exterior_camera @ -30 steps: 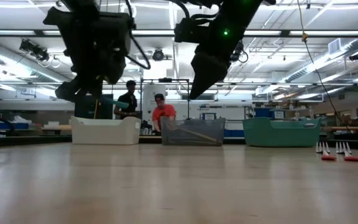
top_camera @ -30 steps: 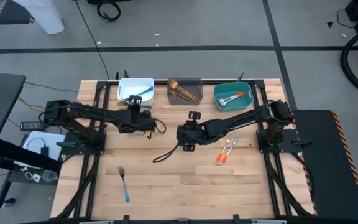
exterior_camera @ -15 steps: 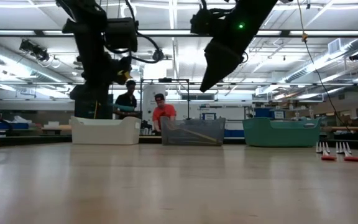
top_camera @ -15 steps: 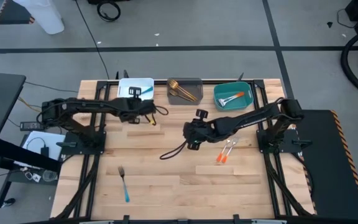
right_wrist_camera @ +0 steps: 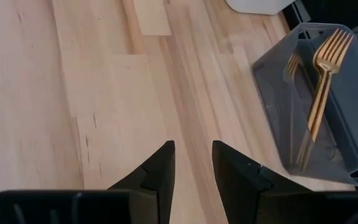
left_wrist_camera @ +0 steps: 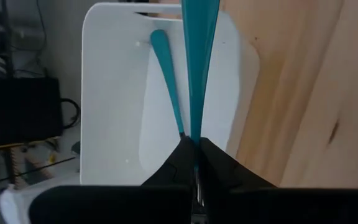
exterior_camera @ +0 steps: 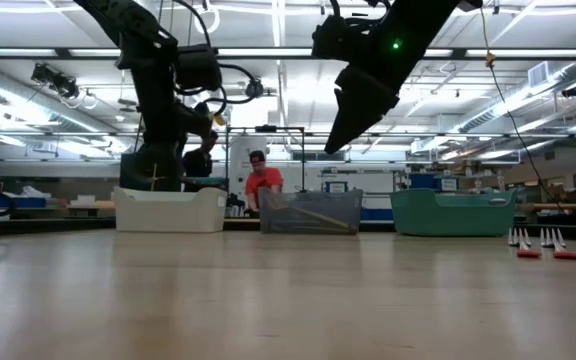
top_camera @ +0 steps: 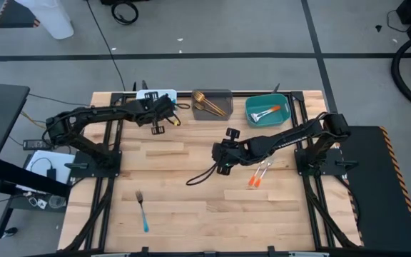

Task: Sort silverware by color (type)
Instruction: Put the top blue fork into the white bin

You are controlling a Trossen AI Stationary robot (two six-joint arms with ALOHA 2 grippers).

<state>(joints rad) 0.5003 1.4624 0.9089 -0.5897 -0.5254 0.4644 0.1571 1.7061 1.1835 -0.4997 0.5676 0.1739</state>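
**Blue-handled piece held over the white bin**

My left gripper [left_wrist_camera: 196, 163] is clamped on a blue-handled utensil [left_wrist_camera: 197, 68], fingers pressed together on its thin shaft, and I hold it above the white bin [left_wrist_camera: 114, 93]. Seen from my left wrist, the teal-blue handle stretches out over the bin's floor, where a second blue-handled piece [left_wrist_camera: 168, 81] already lies, just beside the one I grip. From overhead, my left gripper [top_camera: 157, 114] sits at the bin's [top_camera: 148, 93] near edge, covering most of it.

My right gripper [right_wrist_camera: 192, 163] hangs above bare table [top_camera: 191, 214] with its fingers apart and nothing between them. In the overhead view it [top_camera: 223, 158] is well away from the white bin, nearer the middle of the table, in front of the grey bin [top_camera: 222, 93].

The grey bin stands just beside the white bin, and gold forks [right_wrist_camera: 319, 93] lie in it. Next along, farther from the white bin, the teal bin [top_camera: 250, 116] holds orange-handled pieces [top_camera: 267, 111].

Still on the wood: a pair of orange-handled utensils [top_camera: 259, 175] lies far from the white bin, beside my right arm, toward the table's near side from the teal bin. A single blue-handled fork [top_camera: 142, 210] lies alone near the front edge, well apart from the white bin and roughly straight out from it.

In the level view the three bins line up along the far edge, with the white one [exterior_camera: 168, 210] at one end and the orange handles [exterior_camera: 538, 250] showing well past the teal bin [exterior_camera: 453, 212]. A person [exterior_camera: 261, 180] stands behind the grey bin in the room beyond.
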